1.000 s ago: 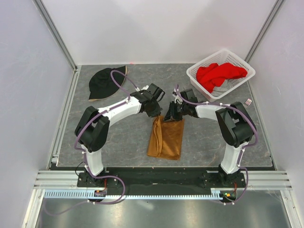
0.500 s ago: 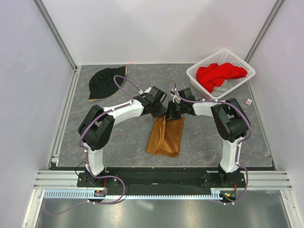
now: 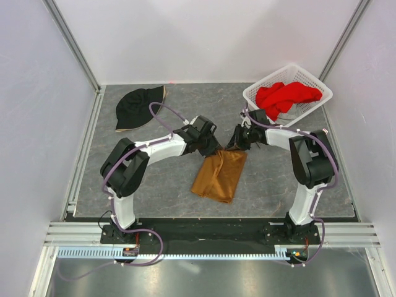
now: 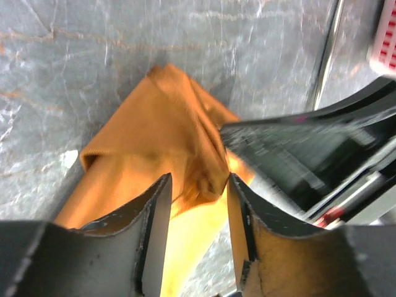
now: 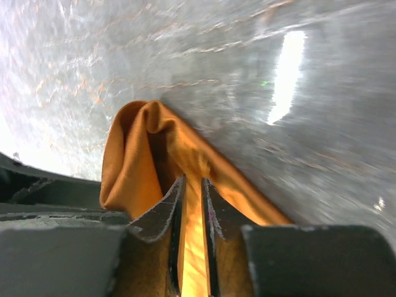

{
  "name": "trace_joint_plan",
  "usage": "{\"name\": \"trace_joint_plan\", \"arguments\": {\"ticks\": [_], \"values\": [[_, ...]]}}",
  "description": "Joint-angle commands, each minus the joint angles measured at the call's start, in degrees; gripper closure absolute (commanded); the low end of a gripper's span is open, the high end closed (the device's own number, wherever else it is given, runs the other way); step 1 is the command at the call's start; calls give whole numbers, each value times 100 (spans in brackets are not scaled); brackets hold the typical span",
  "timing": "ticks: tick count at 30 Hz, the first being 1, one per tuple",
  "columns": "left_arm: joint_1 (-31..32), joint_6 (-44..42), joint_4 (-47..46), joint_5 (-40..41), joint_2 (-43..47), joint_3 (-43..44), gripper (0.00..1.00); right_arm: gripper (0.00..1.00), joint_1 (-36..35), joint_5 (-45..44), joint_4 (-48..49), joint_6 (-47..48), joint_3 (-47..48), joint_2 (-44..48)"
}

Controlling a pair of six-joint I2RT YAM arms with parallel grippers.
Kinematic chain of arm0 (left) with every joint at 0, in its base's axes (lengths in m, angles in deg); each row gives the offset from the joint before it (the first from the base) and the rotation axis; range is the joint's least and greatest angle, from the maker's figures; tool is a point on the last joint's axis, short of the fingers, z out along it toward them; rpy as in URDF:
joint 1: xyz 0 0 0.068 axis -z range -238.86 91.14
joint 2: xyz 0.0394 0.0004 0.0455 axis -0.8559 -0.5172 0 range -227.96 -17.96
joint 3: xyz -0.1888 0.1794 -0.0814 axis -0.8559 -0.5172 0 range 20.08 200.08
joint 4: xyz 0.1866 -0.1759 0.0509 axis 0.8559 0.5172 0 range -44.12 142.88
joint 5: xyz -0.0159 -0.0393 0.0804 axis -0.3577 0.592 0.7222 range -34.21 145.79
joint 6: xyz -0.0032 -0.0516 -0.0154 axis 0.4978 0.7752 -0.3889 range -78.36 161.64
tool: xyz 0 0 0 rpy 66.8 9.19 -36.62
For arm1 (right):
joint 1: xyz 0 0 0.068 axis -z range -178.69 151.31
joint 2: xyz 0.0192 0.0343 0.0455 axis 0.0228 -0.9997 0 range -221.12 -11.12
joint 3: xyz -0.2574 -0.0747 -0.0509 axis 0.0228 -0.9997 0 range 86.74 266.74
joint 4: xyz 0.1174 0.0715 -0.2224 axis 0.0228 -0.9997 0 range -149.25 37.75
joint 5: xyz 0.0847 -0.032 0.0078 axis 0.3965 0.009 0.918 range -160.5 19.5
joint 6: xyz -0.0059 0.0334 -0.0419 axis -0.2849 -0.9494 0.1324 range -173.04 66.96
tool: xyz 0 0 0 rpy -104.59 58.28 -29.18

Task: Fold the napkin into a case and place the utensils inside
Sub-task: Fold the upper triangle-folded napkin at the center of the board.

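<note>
Fingers of the right gripper [image 5: 193, 185] pinch the far edge of the shiny orange-brown cloth napkin [image 3: 218, 176] lying mid-table; the left gripper [image 4: 198, 185] gapes around a fold. Limp and slippery, it probably wants corner pinches.

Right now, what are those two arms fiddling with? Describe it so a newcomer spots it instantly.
Start at the grey marbled table; in its middle lies a shiny orange-brown cloth napkin, folded into a rough oblong. Unlike the black hat at the far left or the red cloth in the white basket far right, its far edge is pinched by the right gripper, the left gripper alongside.
</note>
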Motion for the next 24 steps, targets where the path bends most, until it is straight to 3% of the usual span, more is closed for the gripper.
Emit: {"name": "trace_joint_plan", "arguments": {"ticks": [1, 8, 11, 15, 24], "values": [[25, -578, -332, -378, 729, -158, 51, 73, 80, -333, -409, 277, -29, 582], [-1, -1482, 97, -484, 1591, -633, 50, 50, 54, -554, -718, 699, -222, 1337], [-1, -1773, 265, -747, 1609, -755, 64, 41, -130, -545, -639, 857, -232, 1383], [-1, -1792, 169, -950, 1530, -1194, 78, 40, -341, -554, -682, 840, -65, 1120], [52, -1721, -68, -1214, 1582, -1722, 81, 45, -562, -1063, -665, 927, 14, 767]]}}
